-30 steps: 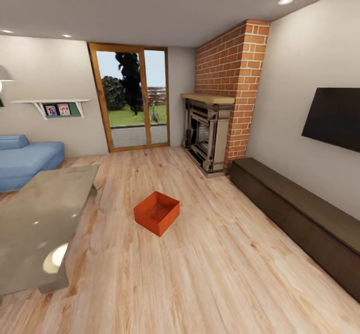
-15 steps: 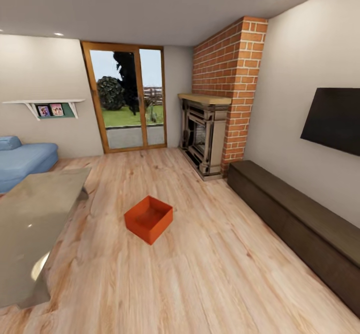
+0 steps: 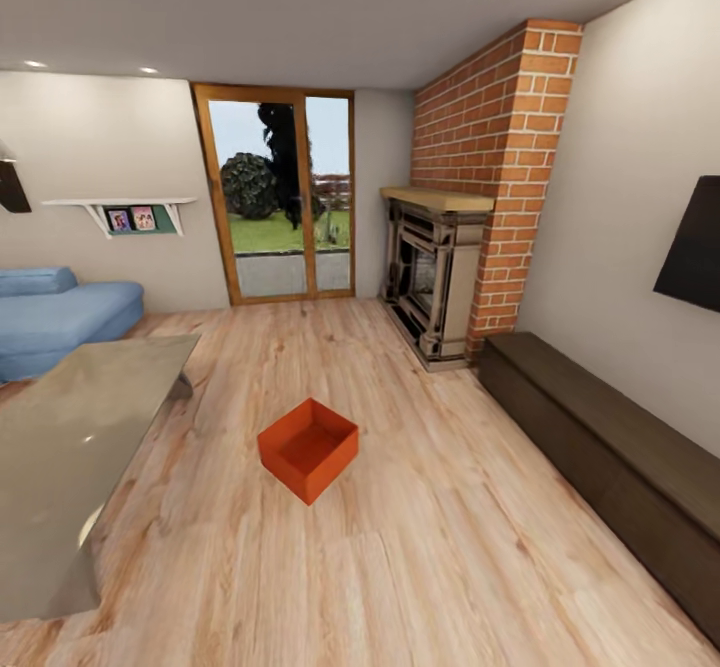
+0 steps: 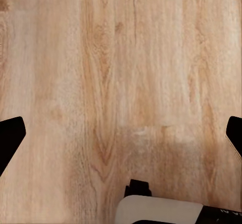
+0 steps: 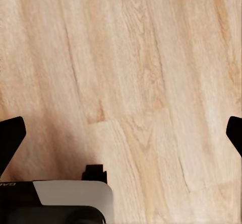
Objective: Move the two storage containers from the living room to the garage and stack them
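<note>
Closest in, the left gripper (image 4: 121, 133) hangs over bare light wood planks, its two dark fingers (image 4: 10, 141) spread wide apart with only floorboards between them; the right gripper (image 5: 121, 133) hangs the same way over the planks, its fingers (image 5: 10, 141) also wide apart and holding nothing. From the head view, the wood floor (image 3: 420, 567) of the living room runs ahead, and a grey low table (image 3: 70, 447) with a glossy top stands at about 9 o'clock. One storage container (image 3: 308, 449), a red-orange open bin, sits on the planks near 12 o'clock, turned corner-on, upright and empty, well apart from the table. A long dark low cabinet (image 3: 610, 467) lines the wall at 3 o'clock, with the edge of a black screen (image 3: 692, 252) on the wall above it. Farther off, a blue sofa (image 3: 60, 317) sits at 10 o'clock, under a white wall shelf (image 3: 125, 209) holding small pictures. A fireplace (image 3: 432, 282) with a wooden mantel stands against a brick chimney (image 3: 500, 167) at 1 o'clock. At the far wall, a wood-framed glass door (image 3: 282, 197) shows grass and trees outside.
</note>
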Motion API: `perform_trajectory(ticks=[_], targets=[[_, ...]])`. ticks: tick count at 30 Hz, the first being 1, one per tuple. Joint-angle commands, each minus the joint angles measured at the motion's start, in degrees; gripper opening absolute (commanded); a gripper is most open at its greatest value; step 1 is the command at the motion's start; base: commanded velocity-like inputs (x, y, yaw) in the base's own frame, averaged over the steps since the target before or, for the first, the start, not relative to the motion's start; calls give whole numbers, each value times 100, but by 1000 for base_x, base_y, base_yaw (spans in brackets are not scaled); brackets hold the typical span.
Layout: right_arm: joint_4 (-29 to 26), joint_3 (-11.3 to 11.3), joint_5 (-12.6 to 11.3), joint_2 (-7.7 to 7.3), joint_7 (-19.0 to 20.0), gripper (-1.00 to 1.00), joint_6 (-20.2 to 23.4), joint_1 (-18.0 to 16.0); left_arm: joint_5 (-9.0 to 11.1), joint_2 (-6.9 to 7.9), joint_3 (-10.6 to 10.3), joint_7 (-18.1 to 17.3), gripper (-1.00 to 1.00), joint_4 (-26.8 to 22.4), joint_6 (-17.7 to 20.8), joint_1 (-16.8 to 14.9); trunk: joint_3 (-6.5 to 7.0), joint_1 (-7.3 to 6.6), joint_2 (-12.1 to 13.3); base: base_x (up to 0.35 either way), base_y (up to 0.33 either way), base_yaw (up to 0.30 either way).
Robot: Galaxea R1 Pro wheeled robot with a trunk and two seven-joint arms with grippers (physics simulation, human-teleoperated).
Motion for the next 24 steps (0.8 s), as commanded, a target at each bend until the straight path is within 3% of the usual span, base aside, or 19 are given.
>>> perform_trajectory(ticks=[1,8,18,24], targets=[[25,28,-16,0,-2,100,-42,-8,11,0,30,-3,100,26,-39,-13,-10,5,-9,305,-173,248],[25,28,-16,0,-2,100,-42,-9,11,0,30,17,100,27,-40,-13,-10,5,-9,304,-187,239],[25,28,-16,0,-2,100,-42,-8,11,0,30,18,100,28,-38,-13,-10,5,-9,289,-214,48],[25,28,-10,0,-2,100,-42,-10,11,0,30,19,100,29,-38,-13,-10,5,-9,278,-227,244]])
